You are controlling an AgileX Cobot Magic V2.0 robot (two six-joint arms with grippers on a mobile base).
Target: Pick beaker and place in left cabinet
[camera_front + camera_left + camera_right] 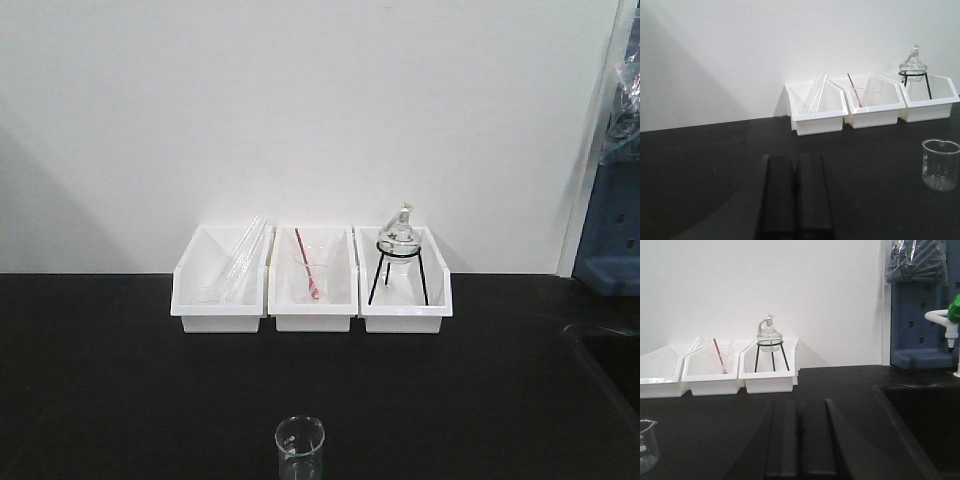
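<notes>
While the beaker (pixel 300 447) stands upright and alone on the black bench (pixel 120 380), well apart from the 3 white bins (pixel 313 318) at the wall, you have open room all around it. That looks like the reason it sits out front: a grasp need not pass the flask on its tripod (pixel 400 238) or the vessel with the red rod (pixel 308 272). It lies between your 2 arms, to the right of the left gripper (pixel 795 200), whose jaws are pressed together. The right gripper (pixel 799 440) has its jaws together too, and neither holds anything. You will need to part the jaws first, I judge. The front view cuts off the beaker's base, the right wrist view cuts its left side, and its printed marks are too faint to read. No view shows the left cabinet, so you cannot tell where it stands
</notes>
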